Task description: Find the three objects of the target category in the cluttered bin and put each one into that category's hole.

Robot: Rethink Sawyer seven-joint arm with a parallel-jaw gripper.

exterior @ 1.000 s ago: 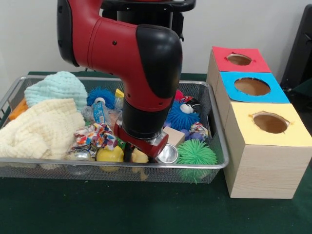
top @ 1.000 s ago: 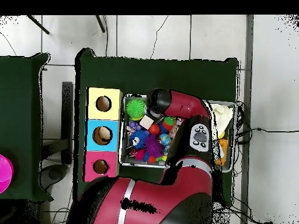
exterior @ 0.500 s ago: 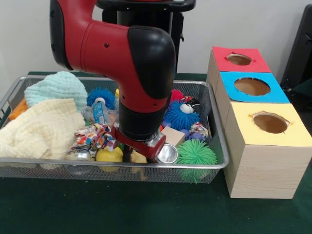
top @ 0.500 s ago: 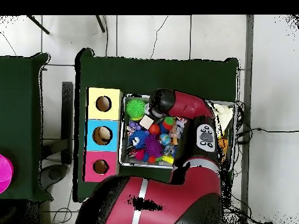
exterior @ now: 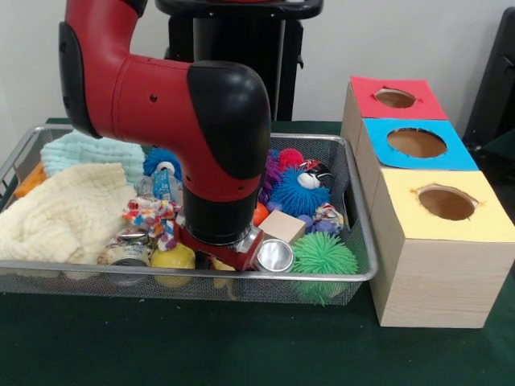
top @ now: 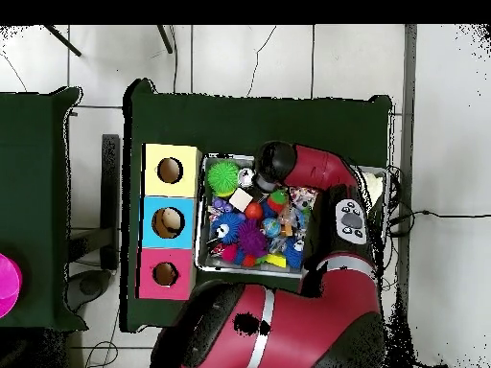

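In the wire basket (exterior: pixel 354 269) on the green surface (exterior: pixel 185 346), the tool (exterior: pixel 211 259) is sunk among toys beside a green spiky ball (exterior: pixel 323 256). I cannot tell whether it grips anything. Three boxes with holes (exterior: pixel 445 202) stand just beside the basket.

- A dark green table cover (exterior: pixel 201 346) spreads beneath everything.
- A white wall (exterior: pixel 402 40) stands at twelve o'clock in the front view.
- A pale tiled floor (top: pixel 240 57) surrounds the table in the overhead view.
- A second dark green table (top: pixel 34 192) sits at nine o'clock, with a pink round object (top: pixel 8 284) at its seven-o'clock edge.
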